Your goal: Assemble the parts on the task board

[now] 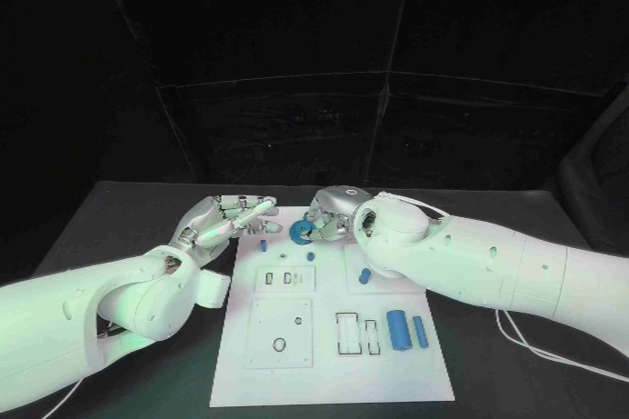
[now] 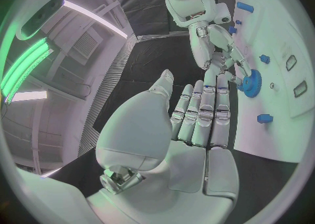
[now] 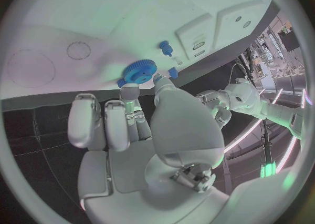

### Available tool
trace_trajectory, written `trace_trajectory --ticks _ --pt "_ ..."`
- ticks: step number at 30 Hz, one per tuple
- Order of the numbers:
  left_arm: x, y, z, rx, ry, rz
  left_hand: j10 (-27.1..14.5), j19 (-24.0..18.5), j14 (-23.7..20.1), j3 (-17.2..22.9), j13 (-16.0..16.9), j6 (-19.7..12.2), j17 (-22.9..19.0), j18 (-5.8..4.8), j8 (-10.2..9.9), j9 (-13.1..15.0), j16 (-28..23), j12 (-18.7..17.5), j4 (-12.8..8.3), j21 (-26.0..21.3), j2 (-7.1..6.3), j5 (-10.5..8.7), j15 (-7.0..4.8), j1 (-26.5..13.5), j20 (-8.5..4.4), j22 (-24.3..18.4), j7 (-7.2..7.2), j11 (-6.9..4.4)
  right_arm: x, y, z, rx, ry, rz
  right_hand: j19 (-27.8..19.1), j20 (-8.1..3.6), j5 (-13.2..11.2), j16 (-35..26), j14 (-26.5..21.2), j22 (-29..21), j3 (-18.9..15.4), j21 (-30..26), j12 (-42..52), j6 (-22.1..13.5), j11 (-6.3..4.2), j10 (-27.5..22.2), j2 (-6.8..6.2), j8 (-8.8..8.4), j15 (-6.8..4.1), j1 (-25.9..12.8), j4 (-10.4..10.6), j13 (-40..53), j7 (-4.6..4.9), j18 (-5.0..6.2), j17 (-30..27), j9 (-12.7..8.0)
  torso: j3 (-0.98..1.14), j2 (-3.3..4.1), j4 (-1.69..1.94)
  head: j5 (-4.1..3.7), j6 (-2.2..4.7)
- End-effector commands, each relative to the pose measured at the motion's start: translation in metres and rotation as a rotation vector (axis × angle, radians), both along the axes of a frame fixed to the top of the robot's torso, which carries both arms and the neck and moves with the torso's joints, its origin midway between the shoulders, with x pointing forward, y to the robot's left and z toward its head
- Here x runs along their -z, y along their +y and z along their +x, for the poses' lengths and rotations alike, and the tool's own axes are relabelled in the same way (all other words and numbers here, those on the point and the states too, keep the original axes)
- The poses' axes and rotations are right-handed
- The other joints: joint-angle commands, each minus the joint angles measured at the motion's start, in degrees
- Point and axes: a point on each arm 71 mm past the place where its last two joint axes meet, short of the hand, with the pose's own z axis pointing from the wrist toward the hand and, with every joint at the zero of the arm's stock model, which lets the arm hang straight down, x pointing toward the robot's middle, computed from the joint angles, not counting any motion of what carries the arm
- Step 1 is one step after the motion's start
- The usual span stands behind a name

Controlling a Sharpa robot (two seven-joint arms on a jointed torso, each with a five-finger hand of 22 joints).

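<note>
White board [image 1: 249,364] flat on the middle of the black table [image 1: 118,210], long side running away from the robot. Right hand [image 1: 331,217] over the far end of the board, pinching a blue toothed gear [image 1: 303,234] between thumb and fingertips; same gear seen from the right wrist [image 3: 137,70] at the fingertips [image 3: 128,91], just above the white surface, and from the left wrist [image 2: 251,81] caught in the other hand's fingers. Cannot tell whether the gear touches the board. Left hand [image 1: 225,217] beside the board's far left corner, fingers straight and close together, pointing toward the gear, holding nothing; from its own wrist camera, palm [image 2: 164,145] flat and fingers [image 2: 205,109] side by side, tips near the gear but apart from it. Small blue peg [image 1: 264,245] lying on the board near the left hand. Another small blue piece [image 1: 364,275] partly under the right forearm. Nearer the robot, a thick blue cylinder [image 1: 397,330] and a thinner blue bar [image 1: 421,332] side by side on the board's right part, next to rectangular slots [image 1: 349,334]. Oval outline [image 1: 279,344] on the left panel.
</note>
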Motion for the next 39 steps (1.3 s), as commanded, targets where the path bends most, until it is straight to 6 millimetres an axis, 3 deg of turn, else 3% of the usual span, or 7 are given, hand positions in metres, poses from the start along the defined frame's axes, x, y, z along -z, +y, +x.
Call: trace_trajectory --ticks 1,11,16,21,24,34,39 --pt "-0.002 0.000 0.000 0.010 -0.009 -0.008 -0.27 -0.07 -0.11 0.04 -0.06 -0.31 0.09 0.37 -0.36 -0.03 -0.36 -0.27 -0.26 -0.24 0.54 0.16 0.44 -0.17 0.32 -0.08 0.22 0.20 -0.002 -0.001 0.000 -0.002 0.002 0.019 0.30 0.23 0.01 -0.08 3.23 0.03 -0.25 0.08 0.25 0.33 -0.15 0.40 -0.05 0.27 0.17 0.50 -0.02 0.05 0.05 -0.83 0.19 -0.05 0.00 -0.02 -0.01 -0.02 0.02" --pt "-0.002 0.004 0.000 0.000 -0.011 -0.006 -0.27 -0.06 -0.10 0.04 -0.06 -0.32 0.12 0.37 -0.38 -0.03 -0.42 -0.30 -0.32 -0.28 0.57 0.16 0.44 -0.19 0.33 -0.12 0.23 0.21 -0.018 -0.017 -0.011 -0.084 -0.117 0.236 0.70 0.02 1.29 0.06 3.30 0.67 -0.81 0.37 3.27 0.90 -0.43 1.95 0.33 0.48 -0.06 2.95 -0.79 2.66 -0.20 -0.95 0.44 -0.03 0.09 -0.06 -0.14 0.06 0.17" --pt "-0.003 0.015 0.002 -0.021 -0.019 0.000 -0.24 -0.05 -0.09 0.06 -0.05 -0.28 0.14 0.37 -0.37 -0.02 -0.47 -0.31 -0.43 -0.31 0.57 0.16 0.44 -0.13 0.33 -0.14 0.20 0.20 -0.020 -0.058 -0.015 -0.122 -0.055 0.370 -1.09 -0.05 -0.82 -1.47 2.66 -1.99 -0.44 -0.81 1.61 0.23 -0.42 0.78 0.39 0.02 -0.10 6.65 -2.70 1.55 -0.09 -0.41 -1.86 -0.21 0.10 -0.26 -0.33 -0.18 0.58" --pt "-0.007 0.033 0.007 -0.058 -0.045 0.007 0.22 -0.01 -0.01 0.28 0.01 0.15 0.27 0.40 -0.20 0.05 -0.70 -0.20 -1.00 -0.44 0.74 0.17 0.36 0.29 0.31 -0.26 -0.06 0.01 -0.017 -0.113 -0.012 -0.085 0.036 0.454 -2.19 -0.06 -1.36 -2.08 2.44 -3.56 -0.03 -1.68 -1.12 0.28 -0.47 -0.92 -0.31 0.11 -0.13 10.95 -5.38 -0.49 -0.09 -0.11 -2.49 -0.14 0.38 -0.58 -0.92 0.08 0.89" --pt "-0.009 0.042 0.011 -0.080 -0.058 0.014 0.46 0.03 0.03 0.37 0.03 0.36 0.34 0.41 -0.12 0.07 -0.81 -0.14 -1.24 -0.50 0.83 0.16 0.31 0.45 0.28 -0.31 -0.21 -0.10 -0.016 -0.141 -0.012 -0.058 0.052 0.470 -2.19 -0.10 -1.79 -2.09 2.48 -3.57 -0.21 -1.75 -1.20 0.57 -0.53 -0.85 -0.59 0.29 -0.17 11.73 -5.92 -0.58 -0.14 -0.11 -2.39 -0.08 0.48 -0.65 -0.86 -0.23 1.00" --pt "-0.010 0.055 0.017 -0.099 -0.067 0.022 2.28 0.96 1.36 0.48 0.16 1.56 1.01 0.47 0.20 0.10 -0.80 0.28 -1.89 -0.40 1.17 0.16 -0.21 0.27 -0.12 -0.38 -0.69 -0.66 -0.013 -0.211 -0.007 0.043 0.046 0.457 -2.22 -0.15 -2.09 -2.17 2.52 -3.67 -0.53 -1.89 -1.78 0.59 -0.59 -0.97 -0.98 0.31 -0.23 13.08 -6.78 -1.07 -0.19 -0.10 -2.32 -0.10 1.36 -0.73 -0.97 -1.53 1.17" --pt "-0.009 0.054 0.019 -0.096 -0.065 0.022 2.48 1.07 1.47 0.49 0.17 1.69 1.08 0.46 0.23 0.09 -0.82 0.32 -1.93 -0.38 1.22 0.16 -0.26 0.22 -0.16 -0.38 -0.74 -0.72 -0.007 -0.233 -0.006 0.085 0.054 0.430 -2.31 -0.16 -2.16 -2.18 2.53 -3.83 -0.64 -1.98 -2.04 0.37 -0.56 -1.07 -1.10 0.20 -0.22 13.47 -7.04 -1.29 -0.15 -0.08 -2.28 -0.15 1.26 -0.75 -1.02 -1.51 0.97"
